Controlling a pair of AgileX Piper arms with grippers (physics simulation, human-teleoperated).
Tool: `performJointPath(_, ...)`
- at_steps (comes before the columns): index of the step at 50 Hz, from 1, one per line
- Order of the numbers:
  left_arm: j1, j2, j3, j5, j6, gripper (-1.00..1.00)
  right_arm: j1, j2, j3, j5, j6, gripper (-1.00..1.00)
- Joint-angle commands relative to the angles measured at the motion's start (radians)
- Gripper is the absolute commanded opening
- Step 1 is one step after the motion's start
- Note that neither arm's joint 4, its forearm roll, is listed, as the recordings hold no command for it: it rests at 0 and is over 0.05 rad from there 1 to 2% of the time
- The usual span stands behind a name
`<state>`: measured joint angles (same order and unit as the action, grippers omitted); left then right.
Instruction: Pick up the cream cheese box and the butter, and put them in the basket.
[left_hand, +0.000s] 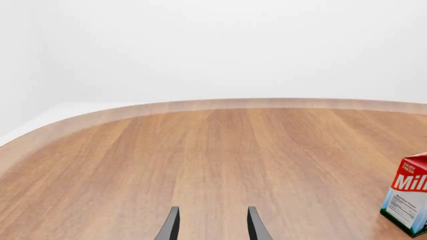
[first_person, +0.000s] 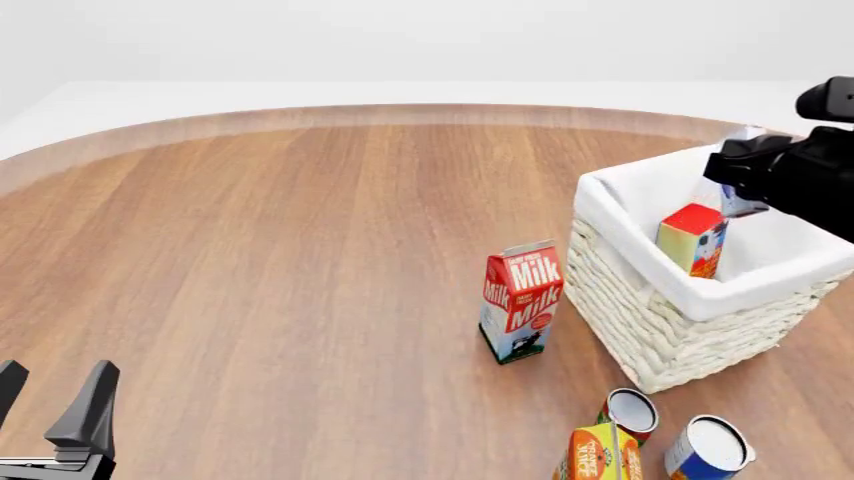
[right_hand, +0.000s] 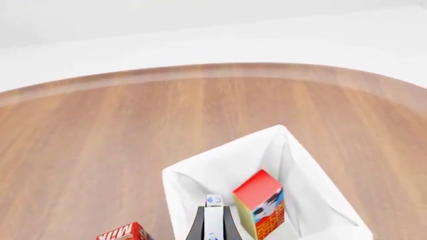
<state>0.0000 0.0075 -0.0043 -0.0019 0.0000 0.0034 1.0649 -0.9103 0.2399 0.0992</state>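
The butter (first_person: 693, 240) stands on end inside the basket (first_person: 667, 330), its long axis close to upright with a slight lean, one red end facing up and an orange side with a dark patch turned toward the front camera; its lettering is too small to read in any view. In the right wrist view the same carton (right_hand: 261, 202) sits just beside the right gripper (right_hand: 213, 222), whose dark fingers are closed against a narrow white box with a small blue mark (right_hand: 213, 215), the cream cheese box, held over the white cloth liner (right_hand: 200, 180). From the front this box (first_person: 741, 195) shows pale, partly hidden by the black arm above the far side of the basket. The left gripper (first_person: 54, 400) hovers low at the near left of the wooden table (first_person: 267, 250), fingers spread apart with nothing between them. A red-and-white carton reading "Milk" (first_person: 522, 300) stands upright just left of the basket; the left wrist view shows "DAIRY FRESH" on it. Two cans (first_person: 667, 430) and an orange-yellow carton (first_person: 598, 455) sit near the front edge.
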Motion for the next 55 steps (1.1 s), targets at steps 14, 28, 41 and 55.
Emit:
performJointPath(14, 0.0, 0.0, 0.0, 0.0, 0.0, 1.0, -0.028, 0.123, -0.016, -0.074, 0.004, -1.0)
performJointPath(28, 0.0, 0.0, 0.0, 0.0, 0.0, 1.0, -0.029, 0.158, 0.001, -0.106, 0.0, -1.0)
performJointPath(41, 0.0, 0.0, 0.0, 0.0, 0.0, 1.0, -0.028, 0.203, 0.018, -0.143, -0.008, -1.0)
performJointPath(55, 0.0, 0.0, 0.0, 0.0, 0.0, 1.0, -0.025, 0.234, 0.023, -0.165, -0.014, -1.0)
